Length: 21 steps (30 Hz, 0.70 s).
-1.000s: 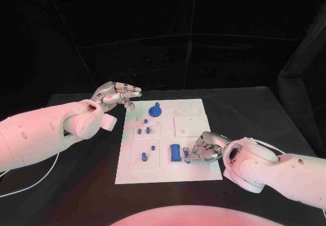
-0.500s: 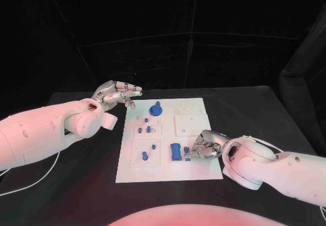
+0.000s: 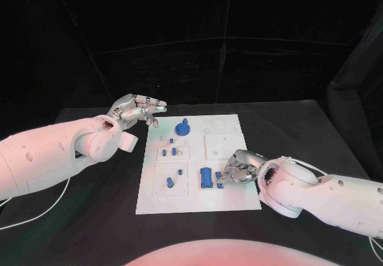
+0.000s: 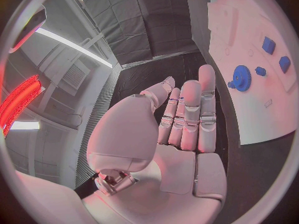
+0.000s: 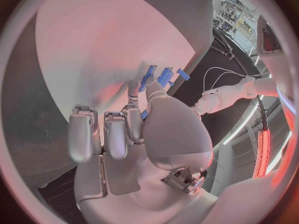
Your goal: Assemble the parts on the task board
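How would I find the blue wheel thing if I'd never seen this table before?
Start at the white task board lying in the middle of the black table. Go to its far end, near the left hand, which hovers open just off the board's corner. There sits the blue gear: it is round with a toothed edge, while the other blue parts are small blocks and pegs.

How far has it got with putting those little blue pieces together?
Hard to say. A blue gear looks seated on the white board. The right hand is at a blue piece; whether it grips it is unclear. Other blue pieces lie about, and the left hand holds nothing.
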{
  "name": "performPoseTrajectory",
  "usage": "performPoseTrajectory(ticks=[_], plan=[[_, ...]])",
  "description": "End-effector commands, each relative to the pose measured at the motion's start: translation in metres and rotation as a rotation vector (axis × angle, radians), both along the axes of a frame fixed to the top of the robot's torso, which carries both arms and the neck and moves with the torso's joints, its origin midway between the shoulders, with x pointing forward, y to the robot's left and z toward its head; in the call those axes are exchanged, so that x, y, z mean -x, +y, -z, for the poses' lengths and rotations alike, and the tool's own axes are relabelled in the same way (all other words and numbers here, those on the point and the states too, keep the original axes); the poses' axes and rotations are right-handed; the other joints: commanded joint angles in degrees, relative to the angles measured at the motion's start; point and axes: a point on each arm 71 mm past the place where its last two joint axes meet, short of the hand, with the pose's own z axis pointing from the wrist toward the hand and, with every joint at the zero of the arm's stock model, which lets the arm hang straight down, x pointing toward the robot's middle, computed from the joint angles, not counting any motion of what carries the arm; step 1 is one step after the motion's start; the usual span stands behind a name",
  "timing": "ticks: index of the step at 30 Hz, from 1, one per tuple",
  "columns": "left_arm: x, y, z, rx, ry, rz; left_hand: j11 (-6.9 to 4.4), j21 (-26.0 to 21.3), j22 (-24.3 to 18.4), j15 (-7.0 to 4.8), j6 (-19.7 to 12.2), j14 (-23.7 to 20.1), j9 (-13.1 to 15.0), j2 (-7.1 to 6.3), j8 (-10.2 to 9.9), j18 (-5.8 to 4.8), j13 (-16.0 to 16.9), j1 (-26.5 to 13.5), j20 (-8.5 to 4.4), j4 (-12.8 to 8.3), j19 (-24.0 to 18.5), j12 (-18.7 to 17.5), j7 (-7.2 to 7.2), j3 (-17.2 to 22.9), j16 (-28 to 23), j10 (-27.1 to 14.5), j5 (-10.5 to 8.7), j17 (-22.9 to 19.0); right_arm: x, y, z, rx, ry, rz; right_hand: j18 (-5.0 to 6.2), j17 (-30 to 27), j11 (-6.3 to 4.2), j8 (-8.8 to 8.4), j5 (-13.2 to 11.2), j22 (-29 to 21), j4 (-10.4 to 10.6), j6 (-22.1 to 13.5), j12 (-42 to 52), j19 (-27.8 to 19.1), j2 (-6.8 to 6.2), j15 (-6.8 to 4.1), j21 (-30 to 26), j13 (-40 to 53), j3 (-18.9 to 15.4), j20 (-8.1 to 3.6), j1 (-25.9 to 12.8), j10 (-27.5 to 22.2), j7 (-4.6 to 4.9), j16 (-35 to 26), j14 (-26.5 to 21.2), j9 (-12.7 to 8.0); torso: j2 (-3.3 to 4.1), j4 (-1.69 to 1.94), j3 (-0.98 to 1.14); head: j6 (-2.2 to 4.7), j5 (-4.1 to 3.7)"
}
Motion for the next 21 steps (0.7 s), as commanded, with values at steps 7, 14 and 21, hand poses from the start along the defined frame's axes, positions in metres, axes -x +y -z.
performPoseTrajectory(ticks=[7,14,21], plan=[[0.0,-0.001,-0.001,0.008,-0.001,0.009,-0.02,-0.3,-0.1,-0.05,-0.4,-0.3,-0.1,0.16,0.3,0.76,-0.1,0.2,-0.1,0.0,-0.4,0.2,0.05,0.3,-0.4,-0.3,0.14,-0.1,-0.001,0.004,-0.003,-0.046,-0.041,-0.03,-1.1,8.3,0.23,0.2,0.3,4.3,1.5,0.1,0.0,2.0,0.14,0.17,0.2,5.3,-2.9,-0.13,-2.5,1.0,-0.04,0.3,4.6,0.0,-0.04,-0.07,-0.01,0.11,0.09],[-0.001,-0.001,-0.001,0.013,-0.003,0.008,-0.01,-0.3,-0.1,-0.05,-0.4,-0.3,-0.1,0.16,0.3,0.76,-0.1,0.2,-0.1,0.0,-0.4,0.2,0.06,0.3,-0.4,-0.3,0.14,-0.1,0.003,-0.001,-0.009,-0.207,-0.031,-0.017,-1.05,8.3,1.11,-1.58,1.2,4.0,3.6,-3.0,-1.6,1.9,0.24,0.79,0.0,4.6,-5.7,0.33,-4.8,0.2,1.06,0.4,4.6,-0.6,-0.23,0.02,-0.04,0.65,-0.07],[-0.004,-0.001,-0.001,0.141,0.026,-0.032,0.01,-0.7,-0.4,0.12,-0.5,-0.9,0.0,-0.65,0.5,0.7,0.0,-1.4,0.08,0.8,-0.6,0.6,-0.06,-0.9,-0.8,-0.4,0.13,-1.2,-0.012,-0.021,-0.023,-0.486,0.027,0.065,-0.45,6.0,2.98,-4.9,2.7,1.3,2.3,-7.9,-9.9,0.6,1.55,2.44,-1.9,0.1,-6.8,1.8,-1.5,-3.5,3.24,-1.0,4.0,-2.3,-1.19,0.17,-0.51,2.68,-0.89]])
